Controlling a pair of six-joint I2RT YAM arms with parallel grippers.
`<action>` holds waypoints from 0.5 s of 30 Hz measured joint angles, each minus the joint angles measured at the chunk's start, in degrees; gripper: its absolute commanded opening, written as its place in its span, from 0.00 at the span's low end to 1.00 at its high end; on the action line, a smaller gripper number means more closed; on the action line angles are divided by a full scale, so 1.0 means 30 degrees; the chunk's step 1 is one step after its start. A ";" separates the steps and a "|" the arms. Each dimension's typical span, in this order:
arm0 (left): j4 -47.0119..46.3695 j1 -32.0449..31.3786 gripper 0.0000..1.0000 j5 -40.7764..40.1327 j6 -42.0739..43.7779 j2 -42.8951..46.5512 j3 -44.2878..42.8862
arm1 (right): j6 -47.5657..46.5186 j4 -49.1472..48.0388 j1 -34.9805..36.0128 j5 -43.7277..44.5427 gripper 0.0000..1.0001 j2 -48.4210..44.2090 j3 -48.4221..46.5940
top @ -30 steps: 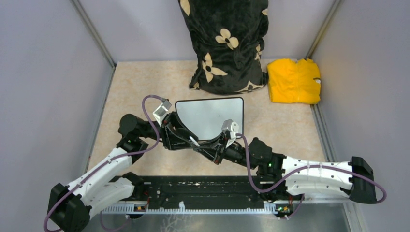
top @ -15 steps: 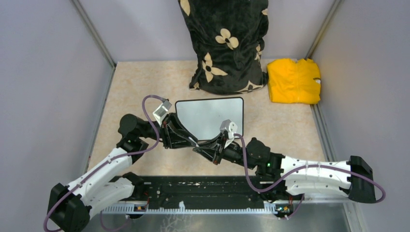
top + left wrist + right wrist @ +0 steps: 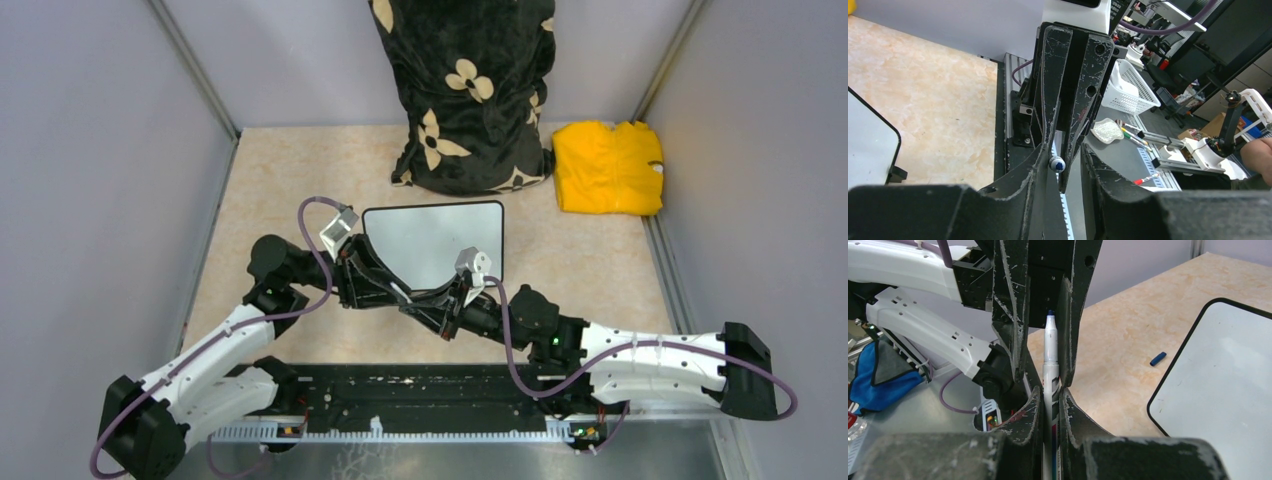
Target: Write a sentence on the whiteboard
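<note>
Top external view: the whiteboard (image 3: 440, 235) is lying flat on the table (image 3: 280, 200). The left gripper (image 3: 403, 296) and right gripper (image 3: 422, 305) are meeting tip to tip at its near edge.

Left wrist view: the left jaws are standing narrowly apart around a blue-tipped marker (image 3: 1057, 164), seemingly not touching it.

Right wrist view: the right jaws are clamping the marker's barrel. A blue cap (image 3: 1158, 358) is lying just beside the board.
</note>
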State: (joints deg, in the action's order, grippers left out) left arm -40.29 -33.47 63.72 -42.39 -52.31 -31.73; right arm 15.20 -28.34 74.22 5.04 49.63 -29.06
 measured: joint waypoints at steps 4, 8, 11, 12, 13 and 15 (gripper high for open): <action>0.0029 -0.0095 0.24 -0.0007 0.0036 -0.0146 0.0000 | 0.0007 -0.0007 0.0000 0.0015 0.00 0.0000 0.0000; 0.0131 -0.0095 0.02 -0.0058 0.0182 -0.0153 0.0000 | 0.0153 -0.0058 0.0000 -0.0044 0.00 0.0000 0.0000; 0.0117 -0.0087 0.00 -0.0109 0.0444 -0.0146 -0.0007 | 0.0299 -0.0036 0.0000 0.0102 0.00 0.0000 0.0000; 0.0138 -0.0095 0.00 -0.0146 0.0488 -0.0131 -0.0007 | 0.0313 -0.0029 0.0000 0.0124 0.00 0.0000 0.0000; 0.0168 -0.0095 0.00 -0.0204 0.0525 -0.0124 -0.0007 | 0.0357 -0.0022 0.0000 0.0146 0.02 -0.0007 0.0000; 0.0299 -0.0095 0.00 -0.0299 0.0634 -0.0073 -0.0007 | 0.0459 0.0000 0.0000 0.0189 0.24 -0.0007 0.0000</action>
State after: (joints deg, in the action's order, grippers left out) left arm -39.40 -33.76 62.83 -40.49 -52.53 -31.75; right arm 16.58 -28.34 74.22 5.61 49.60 -29.06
